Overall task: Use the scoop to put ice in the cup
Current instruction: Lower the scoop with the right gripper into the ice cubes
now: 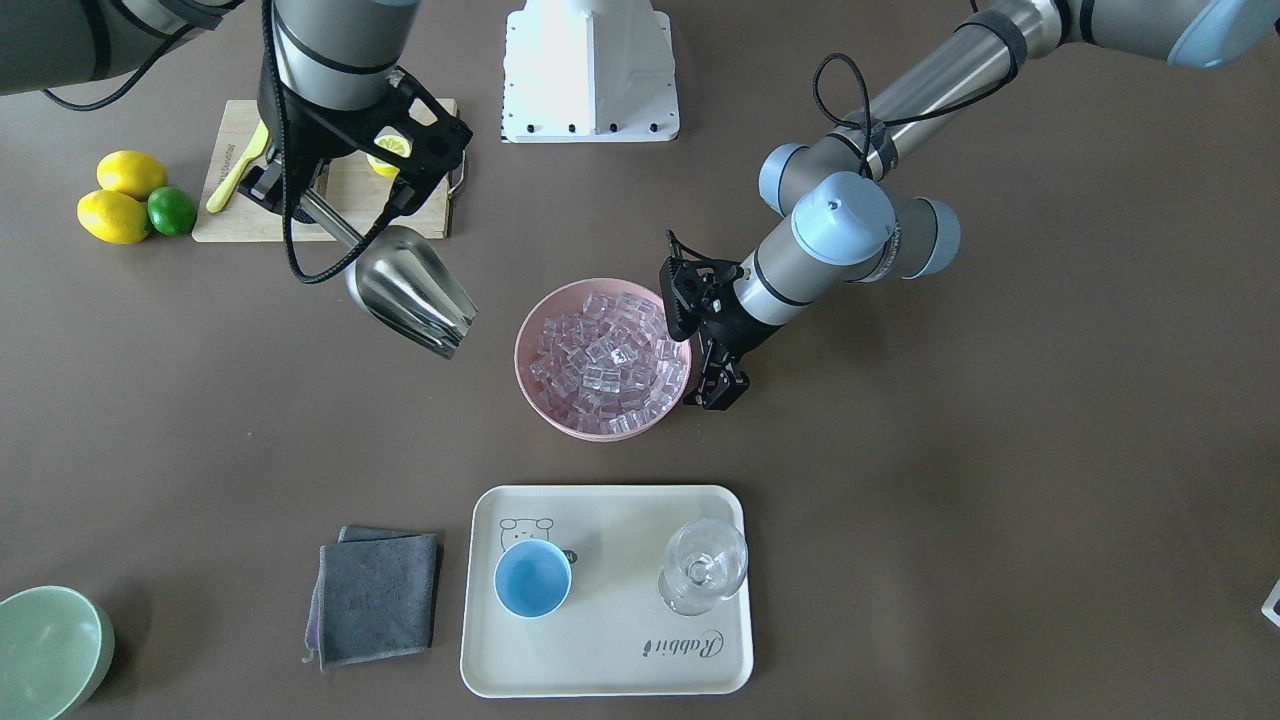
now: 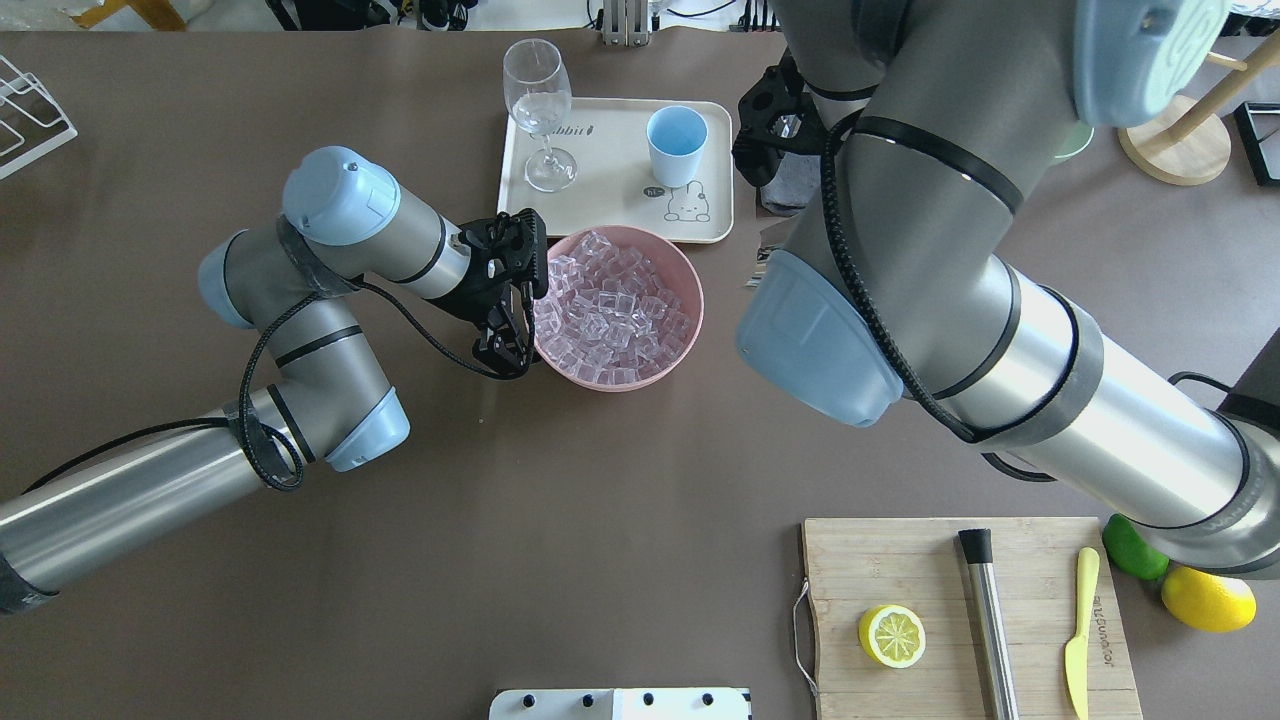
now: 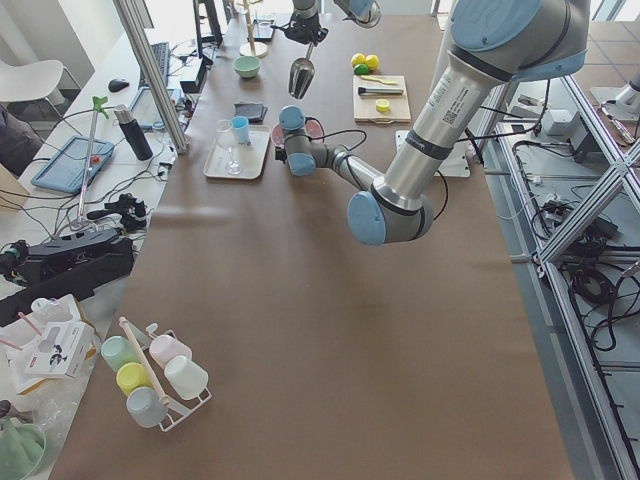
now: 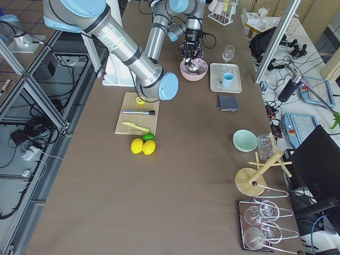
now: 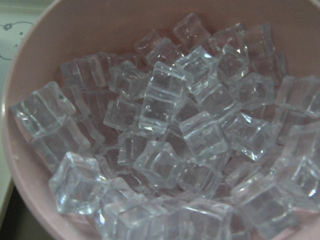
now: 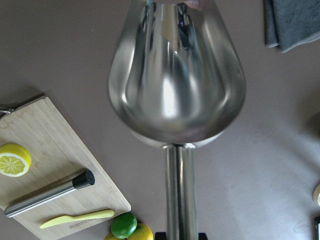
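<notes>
The steel scoop (image 1: 415,290) is empty and hangs tilted above the table, its mouth toward the pink bowl (image 1: 522,350). My right gripper (image 1: 300,195) is shut on the scoop's handle. The right wrist view shows the bare trough (image 6: 177,75). The bowl is heaped with clear ice cubes (image 1: 605,360), which fill the left wrist view (image 5: 170,130). My left gripper (image 1: 718,395) stands against the bowl's outer wall on the side away from the scoop, fingertips wide apart and empty. The light-blue cup (image 1: 533,579) stands empty on the cream tray (image 1: 600,660).
A clear stemmed glass (image 1: 703,565) shares the tray. A grey cloth (image 1: 378,598) and a pale-green bowl (image 1: 45,650) lie beside the tray. A cutting board (image 2: 900,560) holds a lemon half, a steel cylinder (image 2: 990,620) and a yellow knife. Lemons and a lime (image 1: 172,212) lie beside it.
</notes>
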Robot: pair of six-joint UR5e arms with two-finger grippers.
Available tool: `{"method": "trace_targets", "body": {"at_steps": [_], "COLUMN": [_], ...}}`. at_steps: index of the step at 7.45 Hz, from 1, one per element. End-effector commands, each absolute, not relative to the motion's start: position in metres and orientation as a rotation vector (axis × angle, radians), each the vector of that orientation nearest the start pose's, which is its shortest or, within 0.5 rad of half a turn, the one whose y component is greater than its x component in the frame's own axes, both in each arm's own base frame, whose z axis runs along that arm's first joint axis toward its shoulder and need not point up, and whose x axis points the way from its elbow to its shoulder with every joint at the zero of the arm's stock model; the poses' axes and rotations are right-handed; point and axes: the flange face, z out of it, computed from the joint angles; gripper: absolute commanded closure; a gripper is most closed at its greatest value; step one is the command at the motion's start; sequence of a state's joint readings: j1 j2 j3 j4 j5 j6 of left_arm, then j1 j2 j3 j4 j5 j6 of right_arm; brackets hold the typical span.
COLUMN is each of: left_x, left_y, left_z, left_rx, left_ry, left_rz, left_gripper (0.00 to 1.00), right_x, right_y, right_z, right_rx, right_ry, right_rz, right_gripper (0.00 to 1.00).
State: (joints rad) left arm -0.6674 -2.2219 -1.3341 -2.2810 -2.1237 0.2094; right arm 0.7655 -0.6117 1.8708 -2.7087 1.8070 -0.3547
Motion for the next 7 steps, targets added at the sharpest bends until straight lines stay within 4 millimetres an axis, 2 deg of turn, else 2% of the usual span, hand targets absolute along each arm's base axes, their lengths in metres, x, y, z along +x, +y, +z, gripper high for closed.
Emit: {"method": "trace_targets", "body": {"at_steps": [1,2,3,4,5,7], "left_x": [0.526,0.528,0.528,0.527,0.527,0.527], "left_y": [-0.52,-0.519,-0.518,-0.518,-0.518,-0.518], "left_z": [0.289,0.289,0.288,0.289,0.288,0.291], "left_rx": [0.933,0.931,0.932,0.933,0.935,0.934], "left_ry": [0.902,0.902,0.904,0.903,0.903,0.902], "left_rz": [1.274,1.276,1.278,1.278,1.278,1.279], "left_gripper": [0.01,0.01,0.01,0.01,0.01,0.01], "right_x": [-0.377,-0.409,-0.423,-0.446,-0.463,-0.491], "right_y": [-0.493,-0.497,-0.501,-0.499,-0.491,-0.491], "right_z": [0.083,0.069,0.066,0.067,0.062,0.069], "right_rx": [0.042,0.008,0.015,-0.005,-0.012,-0.027], "right_ry": [-0.235,-0.205,-0.202,-0.171,-0.156,-0.132], "right_rz": [-1.205,-1.233,-1.24,-1.265,-1.291,-1.313], "right_gripper": [1.0,1.0,1.0,1.0,1.0,1.0]}}
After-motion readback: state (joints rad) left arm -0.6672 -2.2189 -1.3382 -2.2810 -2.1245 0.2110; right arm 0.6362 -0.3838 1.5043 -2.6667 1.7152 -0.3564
